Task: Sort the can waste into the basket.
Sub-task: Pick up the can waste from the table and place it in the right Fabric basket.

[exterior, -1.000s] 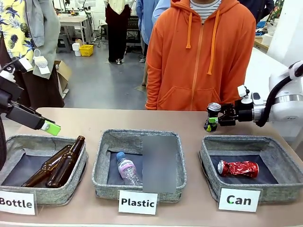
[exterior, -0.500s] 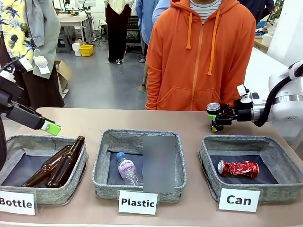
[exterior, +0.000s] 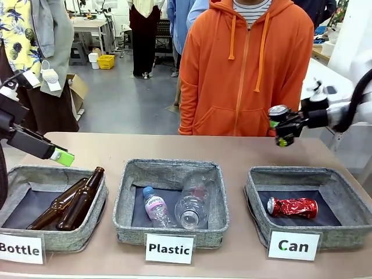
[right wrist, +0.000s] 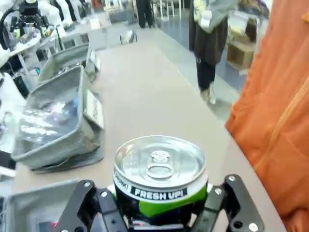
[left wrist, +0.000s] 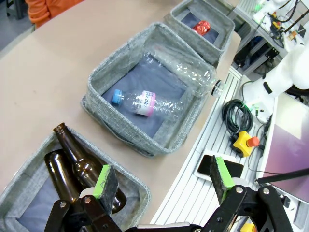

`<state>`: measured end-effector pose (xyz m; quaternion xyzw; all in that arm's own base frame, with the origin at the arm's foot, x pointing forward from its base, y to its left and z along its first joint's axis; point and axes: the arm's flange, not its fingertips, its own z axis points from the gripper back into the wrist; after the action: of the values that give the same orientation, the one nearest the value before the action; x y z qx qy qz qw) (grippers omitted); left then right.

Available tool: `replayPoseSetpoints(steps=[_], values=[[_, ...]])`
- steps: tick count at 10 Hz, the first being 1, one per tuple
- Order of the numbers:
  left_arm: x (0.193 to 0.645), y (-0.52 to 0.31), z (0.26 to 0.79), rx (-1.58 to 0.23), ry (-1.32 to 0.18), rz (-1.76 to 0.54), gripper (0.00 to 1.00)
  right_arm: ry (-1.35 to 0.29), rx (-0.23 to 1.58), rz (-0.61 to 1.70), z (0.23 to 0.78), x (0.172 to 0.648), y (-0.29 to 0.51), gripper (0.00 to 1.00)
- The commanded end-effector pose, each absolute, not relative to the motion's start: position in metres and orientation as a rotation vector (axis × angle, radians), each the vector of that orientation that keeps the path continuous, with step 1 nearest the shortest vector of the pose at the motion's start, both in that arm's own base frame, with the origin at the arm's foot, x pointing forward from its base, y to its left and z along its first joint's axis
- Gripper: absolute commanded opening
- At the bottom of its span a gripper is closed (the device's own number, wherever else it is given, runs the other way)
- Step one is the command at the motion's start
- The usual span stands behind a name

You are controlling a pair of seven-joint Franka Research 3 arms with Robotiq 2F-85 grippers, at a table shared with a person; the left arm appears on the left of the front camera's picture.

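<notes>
Can label (exterior: pixel 293 246): a white card reading "Can" is stuck on the front wall of the basket (exterior: pixel 256 200), nearest the camera on the right.
Crushed red can (exterior: pixel 292 207): it's lying on its side on the dark lining inside that basket, well below the right end effector and not touched by anything.
Plastic basket (exterior: pixel 128 200): sat in the middle of the tabletop (exterior: pixel 174 145), with clear plastic bottles (exterior: pixel 192 200) lying inside.
Bottle basket (exterior: pixel 93 224): on the left, two brown glass bottles (exterior: pixel 70 203) are leaned inside it.
Left end effector (exterior: pixel 61 156): held wide apart and released, nothing between the green pads, up over the back edge of the Bottle basket. In the left wrist view the pads are seen spread over the brown bottles.
Right end effector (exterior: pixel 283 129): clenched on the black can, up in the air behind the Can basket's far left corner.
Black can (exterior: pixel 279 116): gripped by its sides with the silver top up, clear of the tabletop. In the right wrist view it's wedged right between the two fingers.
Person (exterior: pixel 250 70): orange hoodie, stood at the far edge of the tabletop, behind the held can.
</notes>
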<state>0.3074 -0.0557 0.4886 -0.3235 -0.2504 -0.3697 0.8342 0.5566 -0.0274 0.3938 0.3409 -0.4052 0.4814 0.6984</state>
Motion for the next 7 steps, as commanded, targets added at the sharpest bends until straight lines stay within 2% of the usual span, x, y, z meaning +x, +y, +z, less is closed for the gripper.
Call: replayPoseSetpoints(steps=[1,3,4,7], values=[[0.307,-0.055,0.484,-0.696,-0.551,-0.794,1.0,-0.645,0.662,1.052,0.444,0.51,-0.023,0.0],[0.307,-0.055,0.484,-0.696,-0.551,-0.794,1.0,-0.478,0.56,1.091,0.457,0.473,-0.009,0.0],[0.307,-0.055,0.484,-0.696,-0.551,-0.794,1.0,-0.396,0.481,1.188,0.454,0.452,-0.003,0.0],[0.307,-0.055,0.484,-0.696,-0.551,-0.794,1.0,-0.214,0.409,1.426,0.442,0.415,0.007,0.0]])
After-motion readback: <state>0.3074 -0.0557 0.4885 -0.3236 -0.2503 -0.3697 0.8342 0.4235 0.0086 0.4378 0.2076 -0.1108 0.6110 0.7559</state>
